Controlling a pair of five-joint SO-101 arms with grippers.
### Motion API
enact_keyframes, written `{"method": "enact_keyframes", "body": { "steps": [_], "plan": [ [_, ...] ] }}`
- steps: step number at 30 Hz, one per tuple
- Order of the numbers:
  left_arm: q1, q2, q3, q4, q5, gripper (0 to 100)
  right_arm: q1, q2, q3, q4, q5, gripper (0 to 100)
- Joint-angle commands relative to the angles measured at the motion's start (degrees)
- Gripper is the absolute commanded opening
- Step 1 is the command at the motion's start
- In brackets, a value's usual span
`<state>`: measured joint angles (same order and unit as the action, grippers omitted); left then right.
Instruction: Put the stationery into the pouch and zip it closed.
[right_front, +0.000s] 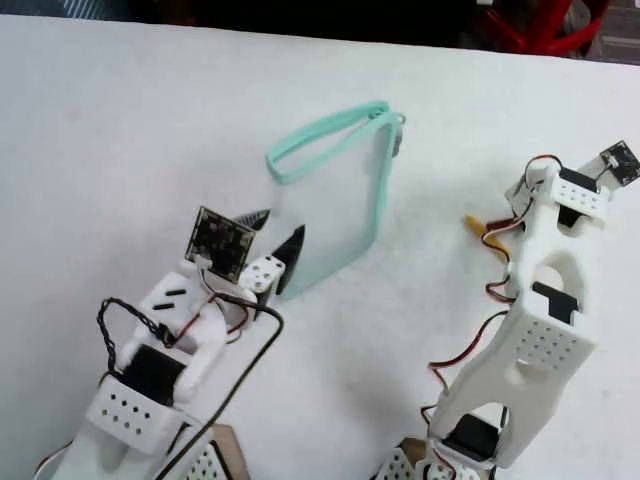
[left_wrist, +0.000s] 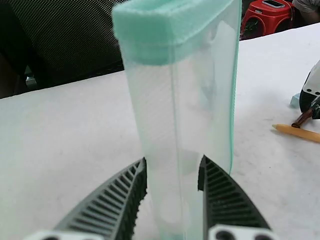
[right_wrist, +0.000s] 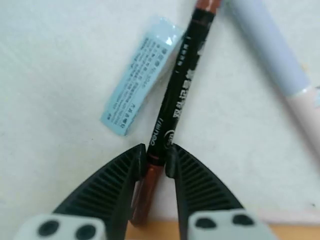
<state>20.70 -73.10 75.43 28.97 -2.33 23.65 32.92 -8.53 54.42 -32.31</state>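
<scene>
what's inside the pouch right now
The pouch looks empty through its translucent wall. The end pinched in the left gripper is partly covered, so that part is unsure. The dark pen lies on the table, in the right gripper.

White table (right_front: 120, 130) spans the high view; a yellow pencil (right_front: 478, 226) lies right of centre; a blue eraser (right_wrist: 140, 75) lies just beside a dark pen (right_wrist: 182, 85); a pale marker (right_wrist: 270, 50) lies near them.
</scene>
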Motion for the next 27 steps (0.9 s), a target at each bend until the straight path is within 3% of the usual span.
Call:
{"method": "enact_keyframes", "body": {
  "steps": [1, 27],
  "plan": [
    [0.8, -0.2, -0.3, -1.1, -0.5, 17, 0.5, -2.3, -1.5, 0.1, -0.4, 3.9],
    [0.8, -0.2, -0.3, -1.3, -0.6, 17, 0.9, -6.9, -0.5, 3.7, -0.4, 1.9]
  ]
}}
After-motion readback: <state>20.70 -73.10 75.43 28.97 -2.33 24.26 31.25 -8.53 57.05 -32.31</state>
